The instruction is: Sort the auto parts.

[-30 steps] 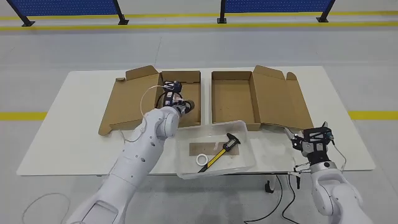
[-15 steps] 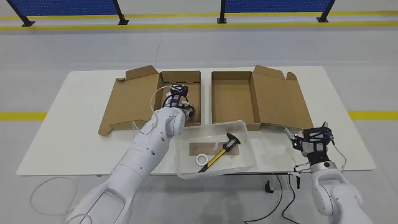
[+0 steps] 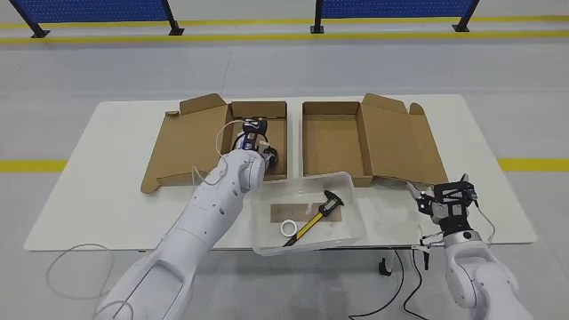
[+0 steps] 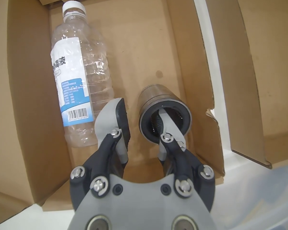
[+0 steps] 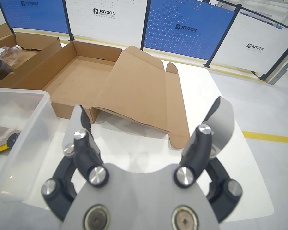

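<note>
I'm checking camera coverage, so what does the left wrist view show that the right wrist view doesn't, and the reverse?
Left wrist view, not right: the left gripper at the metal bearing up close, one finger inside its bore, the other outside with a gap. Right wrist view, not left: the open right gripper, the fence panels. Both: the second box and part of its bare floor, the plastic bottle and the bearing in the left box.

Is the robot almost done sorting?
Not yet. Done: a bottle lies in the cardboard box. In hand: the left gripper has one finger inside a metal cylinder there. Left: a caliper and white ring wait in the clear bin.
</note>
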You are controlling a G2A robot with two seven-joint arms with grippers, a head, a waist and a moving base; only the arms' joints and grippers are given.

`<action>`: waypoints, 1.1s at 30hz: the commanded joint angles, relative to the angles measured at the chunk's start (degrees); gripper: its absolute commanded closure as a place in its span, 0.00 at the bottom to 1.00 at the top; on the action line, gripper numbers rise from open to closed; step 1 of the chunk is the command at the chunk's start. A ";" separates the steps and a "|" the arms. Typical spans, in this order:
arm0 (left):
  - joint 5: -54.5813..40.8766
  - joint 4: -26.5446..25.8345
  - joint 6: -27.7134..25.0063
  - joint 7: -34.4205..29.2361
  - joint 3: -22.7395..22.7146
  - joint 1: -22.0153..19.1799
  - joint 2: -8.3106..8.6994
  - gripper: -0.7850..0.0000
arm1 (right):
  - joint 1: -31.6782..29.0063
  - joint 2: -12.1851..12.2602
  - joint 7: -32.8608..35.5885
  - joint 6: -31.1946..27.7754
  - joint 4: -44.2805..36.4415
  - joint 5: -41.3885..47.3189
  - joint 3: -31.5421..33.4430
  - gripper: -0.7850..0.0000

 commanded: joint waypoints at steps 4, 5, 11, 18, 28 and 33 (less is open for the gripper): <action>0.63 0.38 0.11 0.55 -0.02 -0.80 -0.27 0.49 | 0.00 0.00 0.00 0.00 0.00 0.00 0.00 0.00; 0.70 0.38 0.12 0.73 -0.07 -0.89 -0.32 0.43 | 0.00 0.00 0.00 0.00 0.00 0.00 0.00 0.00; 1.48 -0.86 0.23 1.99 -0.59 -0.97 -0.39 0.21 | 0.00 0.00 0.00 0.00 0.00 0.00 0.00 0.00; 3.27 -7.74 0.39 2.25 -2.91 1.18 0.53 0.13 | 0.00 0.00 0.00 0.00 0.00 0.00 0.00 0.00; 8.80 -31.49 -4.21 -8.44 -8.03 12.29 3.63 0.23 | 0.00 0.00 0.00 0.00 0.00 0.00 0.00 0.00; 9.52 -42.02 -9.57 -13.92 -9.30 18.65 4.79 0.35 | 0.00 0.00 0.00 0.00 0.00 0.00 0.00 0.00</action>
